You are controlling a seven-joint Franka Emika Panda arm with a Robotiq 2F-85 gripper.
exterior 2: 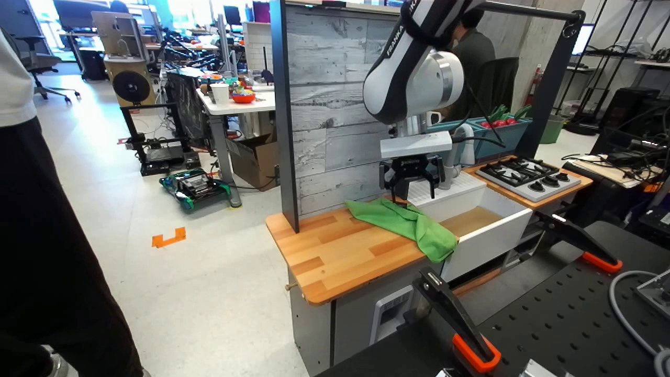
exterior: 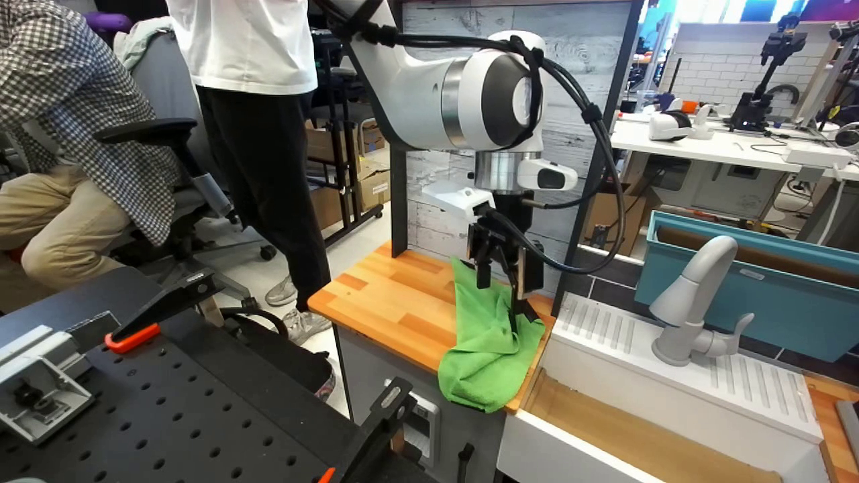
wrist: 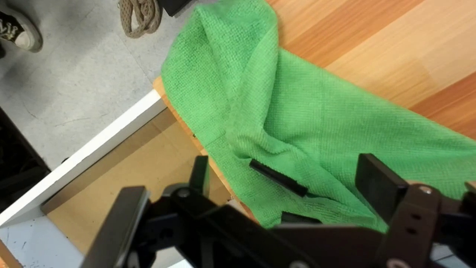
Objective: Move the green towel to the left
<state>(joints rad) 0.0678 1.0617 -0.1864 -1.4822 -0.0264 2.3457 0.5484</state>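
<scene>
The claw (wrist: pixel 284 170) gapes over the green towel (wrist: pixel 312 98), and a teal box (exterior 2: pixel 506 139) holds round red produce (exterior 2: pixel 501 123)

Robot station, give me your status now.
Gripper open over green towel. Towel rumpled on wooden counter, overhanging front edge. Black strip at towel, unidentified, possible snag.

Readable text: FRANKA, on the robot arm (exterior 2: pixel 416 78).
Lettering (exterior 2: pixel 395 41) runs lengthwise along it, tilted, in an exterior view; marking (exterior 2: pixel 411 163) on the gripper (exterior 2: pixel 409 191) and label (exterior: pixel 380 188) on a brown carton (exterior: pixel 370 201) too small to read.
</scene>
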